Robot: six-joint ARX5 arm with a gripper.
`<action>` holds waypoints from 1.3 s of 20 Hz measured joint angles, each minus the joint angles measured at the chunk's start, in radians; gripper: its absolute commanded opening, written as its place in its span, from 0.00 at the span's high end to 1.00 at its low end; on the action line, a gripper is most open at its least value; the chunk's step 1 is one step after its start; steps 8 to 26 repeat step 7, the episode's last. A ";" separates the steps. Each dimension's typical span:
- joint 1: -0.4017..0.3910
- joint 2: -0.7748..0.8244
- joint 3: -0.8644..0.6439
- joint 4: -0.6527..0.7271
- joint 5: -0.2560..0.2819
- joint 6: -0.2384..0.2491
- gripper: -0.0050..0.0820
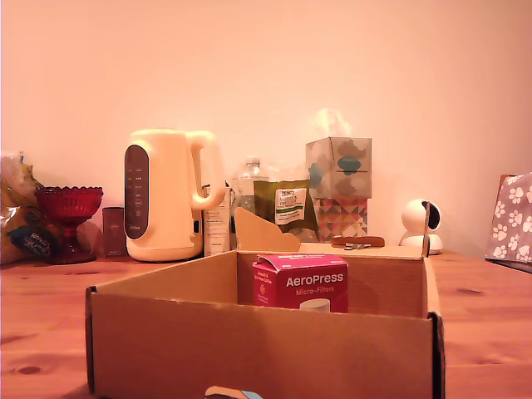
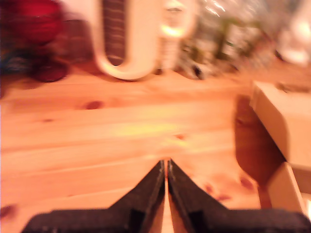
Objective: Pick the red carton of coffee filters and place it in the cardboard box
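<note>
So the red carton [image 1: 301, 283] is sitting inside the cardboard box [image 1: 249, 345], toward the far wall, upright with its white "AeroPress Micro-Filters" lettering facing the exterior camera; only its upper part shows over the near wall. The box takes up the middle of the wooden table [image 1: 41, 307] at about 6 o'clock in the exterior view, flaps open. Behind it, at roughly 10 o'clock, there's a cream kettle [image 1: 166, 195], and further out at 9 o'clock a red goblet [image 1: 68, 208] next to some bagged stuff at the edge. At about 1 o'clock from the box is a patterned tissue box [image 1: 338, 187] with a green packet [image 1: 287, 208] leaning just beside it, and a small white camera [image 1: 421, 224] stands off at 2 o'clock. A paw-print thing [image 1: 511, 220] pokes in at 3 o'clock. The arm itself doesn't show up in the exterior view. On the wrist view, which is pretty blurry, the gripper [image 2: 165, 167] has its two black fingers [image 2: 146, 194] pressed together to a point with nothing between them, hanging over bare table [image 2: 97, 131]. In that view the box's corner [image 2: 286, 121] is off to one side, well apart from the fingertips, and the kettle [image 2: 126, 39] and goblet [image 2: 34, 34] are smeared shapes in the background.
</note>
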 measured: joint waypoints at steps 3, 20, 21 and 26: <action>0.000 -0.056 -0.002 0.000 0.000 -0.004 0.97; 0.000 -0.068 -0.008 0.000 0.000 -0.004 0.97; 0.000 -0.068 -0.008 0.000 0.000 -0.004 0.97; 0.000 -0.068 -0.008 0.000 0.000 -0.004 0.97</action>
